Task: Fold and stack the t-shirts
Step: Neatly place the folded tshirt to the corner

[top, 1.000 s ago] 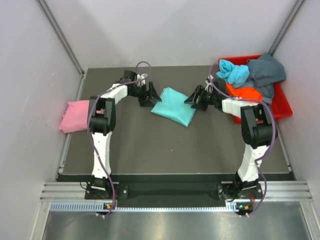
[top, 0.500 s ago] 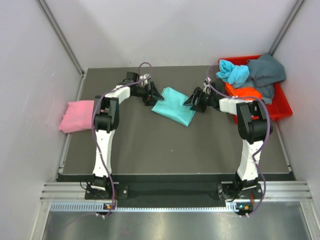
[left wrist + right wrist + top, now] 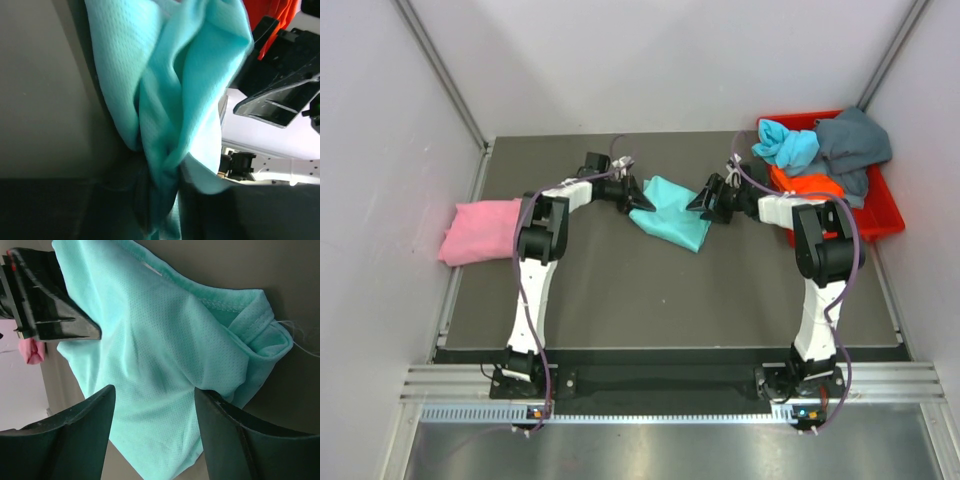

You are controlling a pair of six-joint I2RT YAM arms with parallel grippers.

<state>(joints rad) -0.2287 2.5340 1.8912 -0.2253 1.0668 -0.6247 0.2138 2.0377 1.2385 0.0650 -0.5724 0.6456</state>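
At the left edge of the worktop point(image 3: 620, 290) lies the pink shirt point(image 3: 475, 230), folded into a flat pad and set well apart from the work, which I take to be the base of the stack. Mid-worktop, my left hand point(image 3: 640, 199) is clamped on the near-left edge of the teal shirt point(image 3: 672, 212); its wrist camera shows the cloth bunched into a ridge and drawn down between the fingers, a grip low on the fabric that should let me lift or drag that side without the layers slipping apart. The teal shirt lies roughly folded at the centre back of the worktop, between the two hands. My right hand point(image 3: 704, 200) faces it from the other side with its fingers point(image 3: 75, 435) apart, over the body of the cloth but gripping nothing, placed, I judge, to take the opposite edge so the fold can be carried level. Farthest right, the red bin point(image 3: 885, 215) holds what is left to do: a blue shirt point(image 3: 788, 143), an orange shirt point(image 3: 810, 186) and a grey shirt point(image 3: 855, 140), all crumpled in a heap.
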